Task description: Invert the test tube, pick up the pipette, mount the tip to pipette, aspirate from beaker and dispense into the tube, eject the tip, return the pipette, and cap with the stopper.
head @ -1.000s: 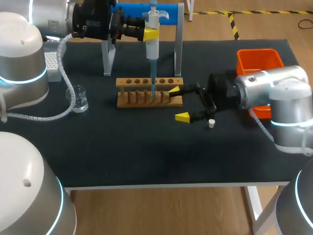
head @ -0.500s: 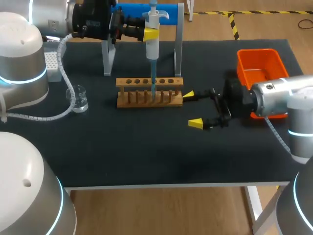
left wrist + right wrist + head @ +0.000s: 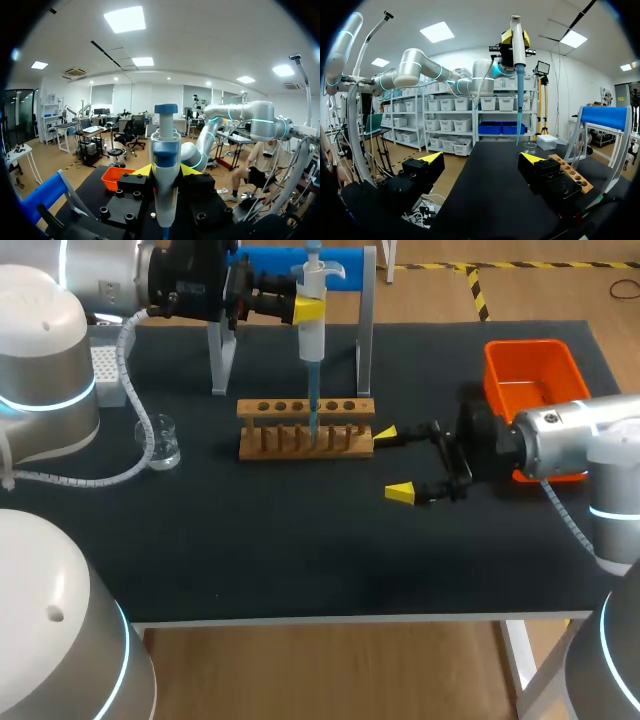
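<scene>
My left gripper [image 3: 300,308] is shut on the white and blue pipette [image 3: 312,320] and holds it upright over the wooden tube rack [image 3: 305,440]. The blue tip [image 3: 313,405] reaches down into the rack; I cannot make out the test tube there. From the left wrist, the pipette [image 3: 165,185] stands between the yellow fingertips. My right gripper [image 3: 393,462] is open and empty, low over the mat just right of the rack. In its own view the right gripper [image 3: 481,158] faces the pipette [image 3: 516,45] and rack [image 3: 570,172]. A small white stopper shows on the mat in the left wrist view.
A glass beaker [image 3: 163,440] stands left of the rack, and a white tip box [image 3: 108,370] sits at the far left. A grey pipette stand with a blue top [image 3: 366,330] rises behind the rack. An orange bin [image 3: 530,375] is at the right, behind my right arm.
My right gripper drew back to the right, away from the rack, then stopped. The small white stopper seen beside it a second ago no longer shows in the head view. The left arm held still.
</scene>
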Controlling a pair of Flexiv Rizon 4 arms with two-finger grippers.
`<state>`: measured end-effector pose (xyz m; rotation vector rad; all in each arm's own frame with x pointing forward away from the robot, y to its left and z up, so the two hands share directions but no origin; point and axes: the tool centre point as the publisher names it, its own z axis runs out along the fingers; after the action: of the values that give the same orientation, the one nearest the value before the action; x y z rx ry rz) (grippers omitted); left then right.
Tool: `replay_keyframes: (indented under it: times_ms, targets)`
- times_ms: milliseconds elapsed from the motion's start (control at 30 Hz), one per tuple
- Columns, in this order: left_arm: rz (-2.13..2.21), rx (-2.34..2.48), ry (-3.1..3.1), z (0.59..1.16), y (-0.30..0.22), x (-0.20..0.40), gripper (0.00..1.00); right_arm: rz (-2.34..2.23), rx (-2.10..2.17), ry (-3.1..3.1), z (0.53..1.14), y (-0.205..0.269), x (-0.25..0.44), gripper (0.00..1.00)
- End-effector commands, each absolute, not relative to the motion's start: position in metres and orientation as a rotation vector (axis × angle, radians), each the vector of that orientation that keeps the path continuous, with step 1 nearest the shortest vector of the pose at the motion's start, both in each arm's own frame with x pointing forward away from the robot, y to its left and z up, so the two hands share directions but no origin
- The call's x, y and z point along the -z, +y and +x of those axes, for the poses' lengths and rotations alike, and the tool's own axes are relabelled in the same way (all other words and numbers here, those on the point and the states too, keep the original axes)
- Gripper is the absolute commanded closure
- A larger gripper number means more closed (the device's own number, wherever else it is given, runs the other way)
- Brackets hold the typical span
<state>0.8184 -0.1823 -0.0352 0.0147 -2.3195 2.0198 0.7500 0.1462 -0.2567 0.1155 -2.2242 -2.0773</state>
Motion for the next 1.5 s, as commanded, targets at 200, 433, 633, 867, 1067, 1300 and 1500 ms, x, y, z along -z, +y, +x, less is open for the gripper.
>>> replay_keyframes:
  times_ms: [200, 433, 633, 867, 1067, 1300, 1500]
  targets:
    - [0.011, -2.048, -2.334, 0.821, -0.166, 0.037, 1.0, 0.114, 2.075, -2.228, 0.749, 0.146, 0.256, 0.0]
    - [0.086, -2.094, -2.375, 0.836, -0.123, 0.047, 1.0, 0.114, 2.075, -2.228, 0.749, 0.146, 0.256, 0.0]
    - [0.181, -2.148, -2.4, 0.855, -0.078, 0.055, 1.0, 0.114, 2.075, -2.228, 0.749, 0.146, 0.256, 0.0]
    - [0.273, -2.21, -2.434, 0.88, -0.031, 0.06, 1.0, 0.114, 2.075, -2.228, 0.749, 0.146, 0.256, 0.0]
    - [0.345, -2.231, -2.471, 0.9, 0.003, 0.064, 1.0, 0.114, 2.075, -2.228, 0.749, 0.146, 0.256, 0.0]
    - [0.405, -2.237, -2.506, 0.908, 0.034, 0.067, 1.0, 0.114, 2.075, -2.228, 0.749, 0.146, 0.256, 0.0]
    - [0.464, -2.22, -2.527, 0.911, 0.048, 0.076, 1.0, 0.114, 2.075, -2.228, 0.749, 0.146, 0.256, 0.0]
